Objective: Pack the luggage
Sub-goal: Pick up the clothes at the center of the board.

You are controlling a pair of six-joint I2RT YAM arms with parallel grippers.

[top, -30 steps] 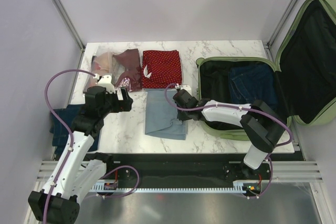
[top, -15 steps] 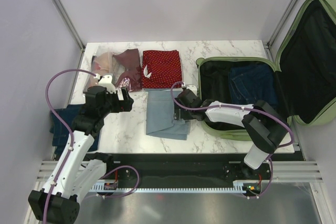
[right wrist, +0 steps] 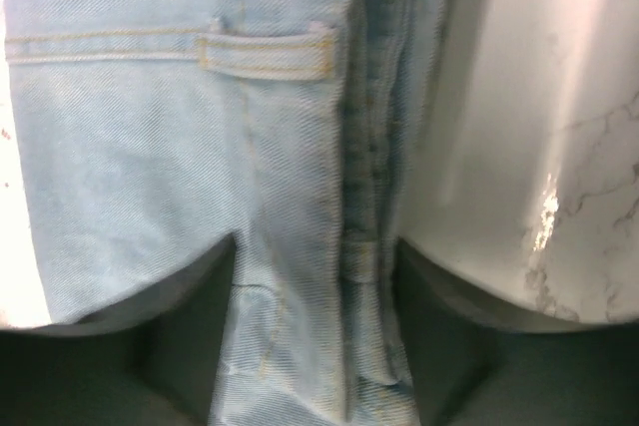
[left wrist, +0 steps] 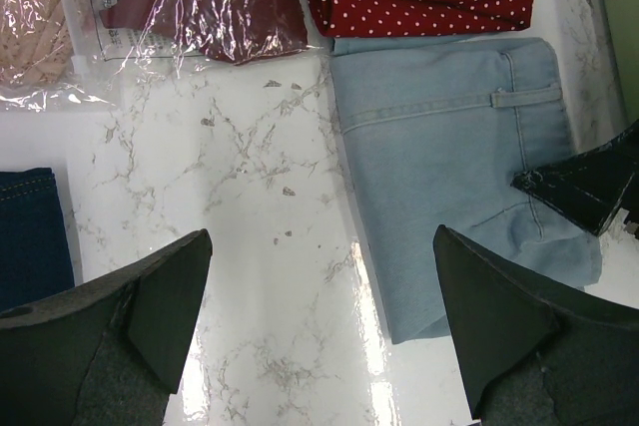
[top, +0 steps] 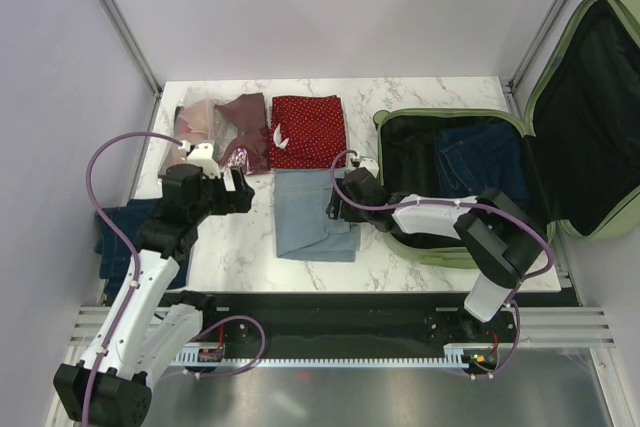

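Your right gripper (right wrist: pixel 315 256) is closing on the folded light-blue jeans' (top: pixel 305 217) luggage-side (top: pixel 450 113) edge, ready for dragging in, while your left gripper (left wrist: pixel 319 246) hangs apart, clear.

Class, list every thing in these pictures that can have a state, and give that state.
luggage, open, lid up.
dark jeans, folded, inside the luggage.
light blue jeans, folded, on the table, edge not yet pinched.
red dotted cloth, folded, on the table.
right gripper, closing on the light blue jeans.
left gripper, open, holding nothing.
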